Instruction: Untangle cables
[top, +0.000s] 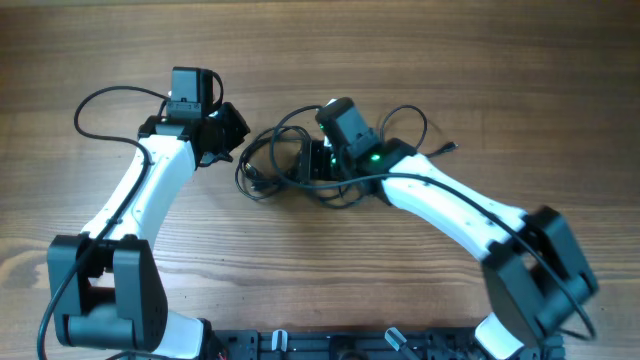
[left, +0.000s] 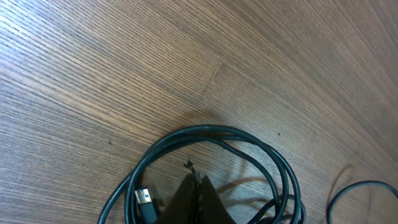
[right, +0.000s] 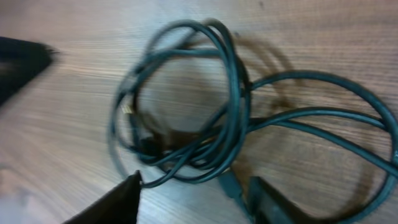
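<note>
The cables (top: 268, 165) lie in a tangled coil on the wooden table (top: 420, 50), between the two arms. The left gripper (left: 196, 198) has its jaws pressed together into one dark wedge, tip in the air beside the coil. I see nothing pinched in it, and a plug with a pale tip (left: 144, 199) sits just beside it. The right gripper (right: 196, 205) hangs over the bundle's other side, its fingers (right: 118, 202) spread apart with strands crossing the gap. From above, its wrist hides that part of the tangle. One strand trails out to a small plug end (top: 452, 148). The left arm's own wire (top: 95, 105) loops well apart from the bundle.
</note>
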